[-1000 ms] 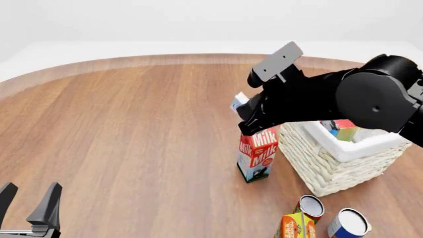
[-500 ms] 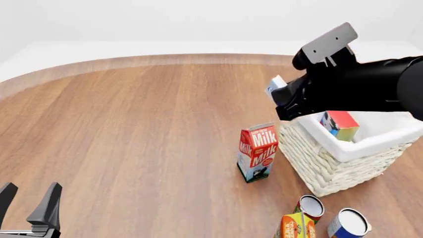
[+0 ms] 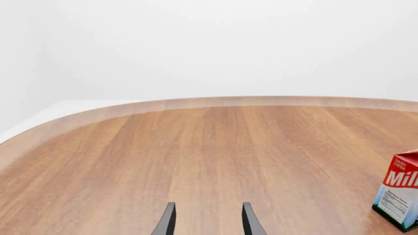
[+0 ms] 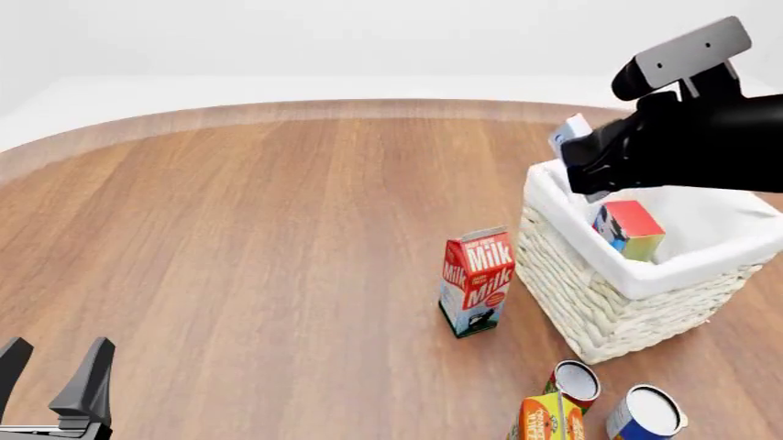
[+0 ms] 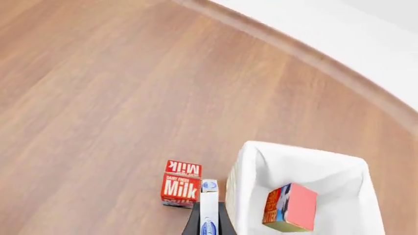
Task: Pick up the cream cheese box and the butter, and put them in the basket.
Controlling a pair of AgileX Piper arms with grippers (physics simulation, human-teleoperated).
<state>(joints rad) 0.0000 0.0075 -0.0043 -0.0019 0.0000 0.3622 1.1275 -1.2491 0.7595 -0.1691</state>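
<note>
My right gripper point(image 4: 580, 151) is shut on the cream cheese box point(image 4: 569, 134), a small white and blue pack held in the air above the far left rim of the basket point(image 4: 553, 207). In the right wrist view the cream cheese box point(image 5: 209, 211) stands between the fingers of the right gripper point(image 5: 209, 224), just outside the rim of the basket point(image 5: 243, 169). The butter point(image 4: 629, 229) lies tilted inside the basket, and the right wrist view also shows the butter point(image 5: 291, 206) there. At the near left, my left gripper point(image 4: 55, 368) is open and empty, as the left gripper point(image 3: 206, 223) also appears over bare wood.
A red milk carton point(image 4: 476, 280) stands upright just left of the basket; the milk carton point(image 5: 181, 188) and milk carton point(image 3: 400, 195) show in both wrist views. Two cans point(image 4: 573, 379) point(image 4: 645, 412) and an orange-yellow carton point(image 4: 549, 418) stand at the near right.
My right arm has carried the cream cheese box to the right, from above the milk carton to above the basket's rim. The left arm has stayed still.
</note>
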